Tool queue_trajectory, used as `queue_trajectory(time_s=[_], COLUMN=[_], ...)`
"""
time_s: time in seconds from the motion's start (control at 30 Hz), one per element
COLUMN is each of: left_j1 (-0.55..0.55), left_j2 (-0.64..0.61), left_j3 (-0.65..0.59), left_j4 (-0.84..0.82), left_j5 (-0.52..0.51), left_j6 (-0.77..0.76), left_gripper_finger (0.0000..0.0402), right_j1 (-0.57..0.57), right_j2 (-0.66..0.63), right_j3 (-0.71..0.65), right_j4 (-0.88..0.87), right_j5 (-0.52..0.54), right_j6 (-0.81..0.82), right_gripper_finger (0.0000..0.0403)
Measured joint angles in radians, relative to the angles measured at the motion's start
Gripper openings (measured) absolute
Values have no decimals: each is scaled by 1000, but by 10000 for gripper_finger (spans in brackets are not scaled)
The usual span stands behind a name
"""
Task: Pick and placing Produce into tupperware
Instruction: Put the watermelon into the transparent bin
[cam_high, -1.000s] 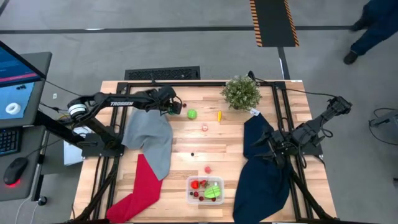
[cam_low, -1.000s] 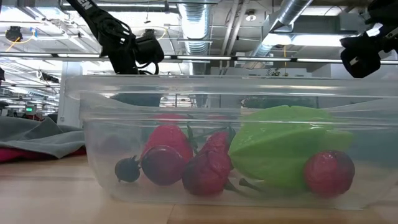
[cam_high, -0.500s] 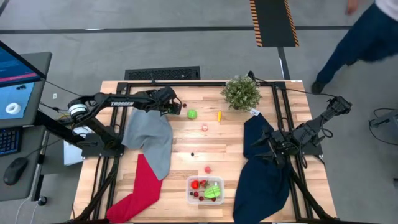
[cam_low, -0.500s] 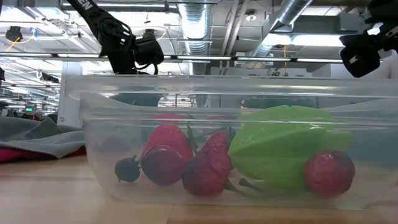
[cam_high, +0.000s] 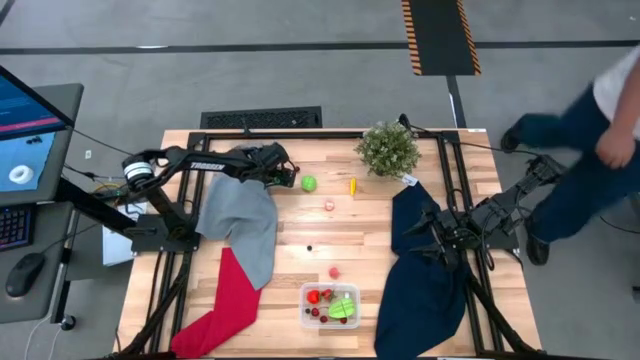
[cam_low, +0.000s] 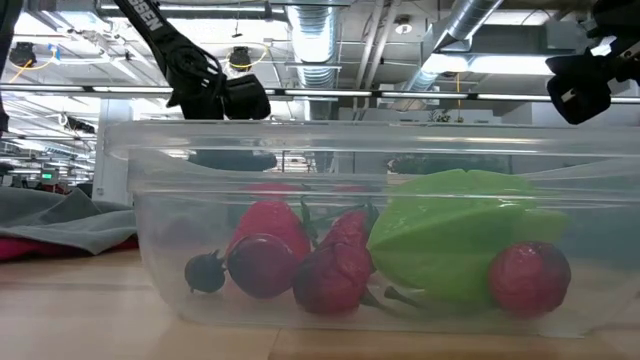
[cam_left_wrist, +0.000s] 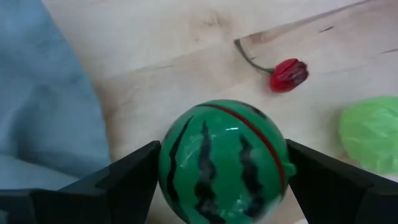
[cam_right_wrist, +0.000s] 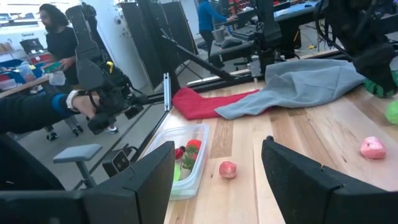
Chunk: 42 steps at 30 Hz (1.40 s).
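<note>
My left gripper (cam_high: 284, 174) is over the far left part of the table, beside the grey cloth (cam_high: 243, 218), open around the dark green striped melon ball (cam_left_wrist: 222, 163). Loose produce lies on the wood: a small red stemmed piece (cam_left_wrist: 287, 74), a green one (cam_high: 309, 183), a yellow one (cam_high: 352, 185), a pink one (cam_high: 329, 204) and a red one (cam_high: 334, 271). The clear tupperware (cam_high: 307, 292) stands near the table's near edge with red and green pieces inside (cam_low: 455, 235). My right gripper (cam_right_wrist: 217, 149) waits open over the navy cloth (cam_high: 425, 270). My left gripper has the melon ball between its two fingers, one finger (cam_left_wrist: 134, 174) on each side of its middle (cam_left_wrist: 177, 163). The fingers slant down at it from above. Whether the ball touches the table I cannot tell.
A bushy potted plant (cam_high: 388, 148) stands at the far edge. A red cloth (cam_high: 225, 300) lies at the near left. A person (cam_high: 590, 140) moves close by the table's right side. Bare wood lies between the loose produce and the tupperware.
My left gripper has moved a little toward the table's right, toward the green piece, and dipped slightly, still open. A person has walked in along the table's right side.
</note>
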Motion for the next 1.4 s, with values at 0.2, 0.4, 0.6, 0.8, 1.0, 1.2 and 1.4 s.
queue_trajectory(time_s=[0.2,0.4,0.6,0.8,1.0,1.2,1.4], left_j1=[-3,-3,-7,-7,-7,-7,-6], left_j2=[7,7,7,6,5,5,4], left_j3=[-3,-4,-4,-2,-2,-2,-2], left_j4=[-13,-15,-35,-93,-114,-118,-119], left_j5=[23,40,102,126,128,142,151], left_j6=[0,1,-4,12,21,21,13], left_gripper_finger=[313,313,313,313,313,308,275], right_j1=[0,0,0,0,0,0,0], right_j2=[0,0,0,0,0,0,0], right_j3=[0,0,0,0,0,0,0], right_j4=[0,1,0,0,1,0,0], right_j5=[0,0,0,0,0,0,0], right_j6=[0,0,0,1,1,1,1], right_gripper_finger=[265,265,265,265,265,265,265])
